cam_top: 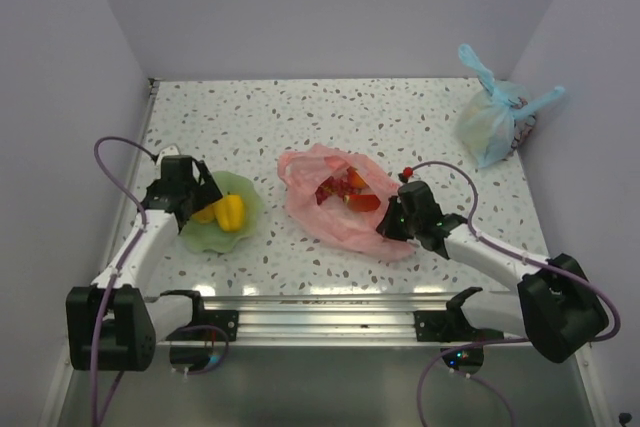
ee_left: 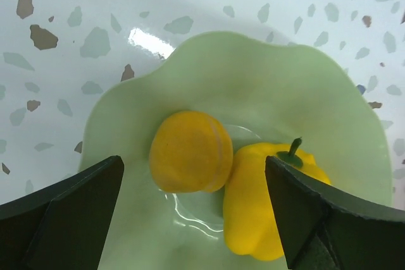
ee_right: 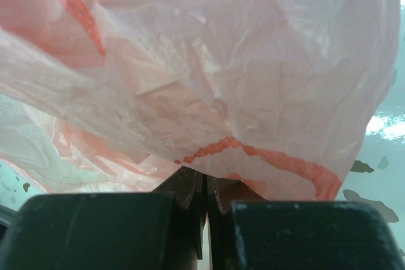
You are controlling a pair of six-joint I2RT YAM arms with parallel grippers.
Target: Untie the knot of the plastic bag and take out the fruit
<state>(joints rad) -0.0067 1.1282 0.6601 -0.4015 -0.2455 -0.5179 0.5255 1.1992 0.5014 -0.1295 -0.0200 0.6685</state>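
Observation:
The pink plastic bag [cam_top: 335, 209] lies open at the table's middle, with red and orange fruit [cam_top: 347, 190] showing in its mouth. No knot shows. My right gripper [cam_top: 385, 227] is shut on the bag's near right edge; in the right wrist view the bag [ee_right: 209, 74] fills the frame above the closed fingers [ee_right: 190, 184]. My left gripper [cam_top: 203, 199] is open above the green bowl [cam_top: 248, 222]. In the left wrist view an orange-yellow round fruit [ee_left: 190, 151] and a yellow pepper [ee_left: 266, 210] lie in the bowl [ee_left: 253, 86] between the fingers [ee_left: 69, 210].
A light blue tied bag [cam_top: 492, 115] stands at the back right corner against the wall. White walls close the table on the left, back and right. A metal rail [cam_top: 330, 309] runs along the near edge.

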